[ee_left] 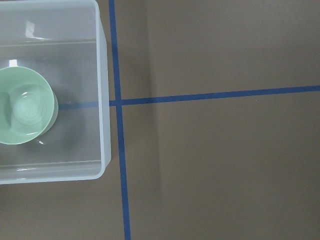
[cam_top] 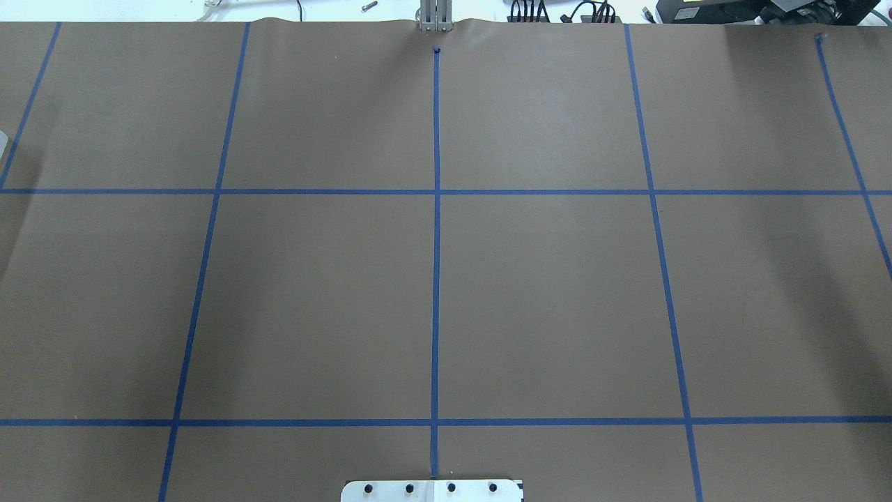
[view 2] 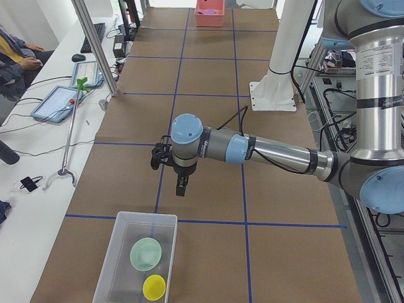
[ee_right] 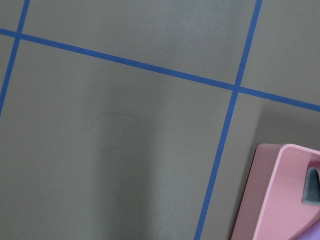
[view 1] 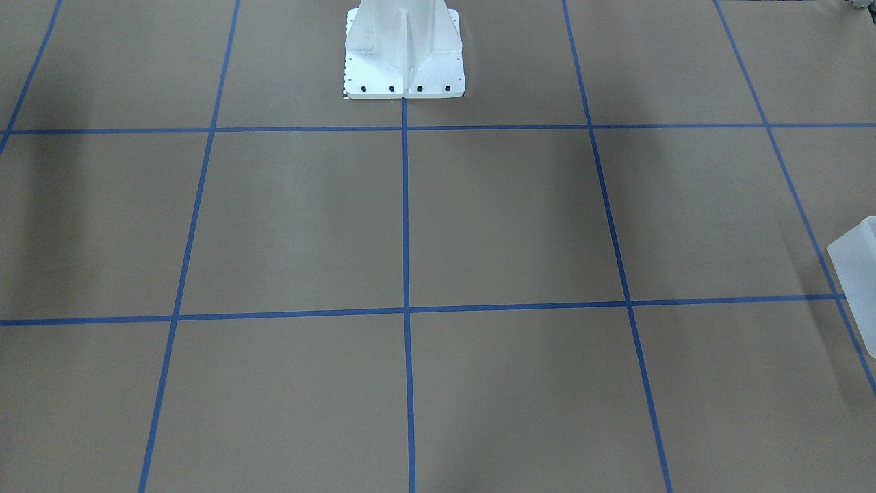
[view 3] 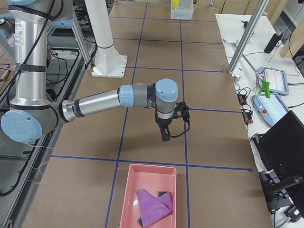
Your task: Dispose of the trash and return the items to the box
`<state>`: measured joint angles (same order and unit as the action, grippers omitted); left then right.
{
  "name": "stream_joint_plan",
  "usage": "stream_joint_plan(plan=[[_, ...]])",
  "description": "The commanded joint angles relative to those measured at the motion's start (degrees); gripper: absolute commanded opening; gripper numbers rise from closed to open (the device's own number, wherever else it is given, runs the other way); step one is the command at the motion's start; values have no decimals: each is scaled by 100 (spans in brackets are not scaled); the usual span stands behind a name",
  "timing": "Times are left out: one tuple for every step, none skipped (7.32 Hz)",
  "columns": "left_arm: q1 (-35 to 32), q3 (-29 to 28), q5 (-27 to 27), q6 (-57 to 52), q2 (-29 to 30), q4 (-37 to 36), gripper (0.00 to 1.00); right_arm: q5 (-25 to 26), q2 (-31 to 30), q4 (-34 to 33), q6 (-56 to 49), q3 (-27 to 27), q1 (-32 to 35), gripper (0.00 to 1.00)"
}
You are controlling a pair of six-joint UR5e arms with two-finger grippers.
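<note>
Left gripper's (view 2: pixel 181 187) opening cannot be told. Reaching into the box (view 2: pixel 146 215) for the yellow cup (view 2: pixel 154 287), it may bump the green bowl (view 2: pixel 146 254) just beside it.

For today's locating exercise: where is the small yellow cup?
In the exterior left view, the small yellow cup sits inside the translucent white plastic box, beside the pale green bowl, on the robot's left.
</note>
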<state>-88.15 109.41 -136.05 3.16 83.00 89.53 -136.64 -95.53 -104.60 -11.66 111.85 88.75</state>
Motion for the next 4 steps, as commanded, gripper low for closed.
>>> stream_joint_plan(plan=[[-44, 28, 132, -202, 6, -103, 98, -46, -18, 10, 15, -32, -7, 100], [-53, 37, 123, -202, -20, -85, 98, -38, 25, 2, 50, -49, -7, 100], [-53, 28, 123, -167, -29, -85, 98, -20, 61, 10, 93, -128, -7, 100], [-53, 72, 114, -167, -12, -76, 98, -12, 61, 19, 103, -128, -7, 100]])
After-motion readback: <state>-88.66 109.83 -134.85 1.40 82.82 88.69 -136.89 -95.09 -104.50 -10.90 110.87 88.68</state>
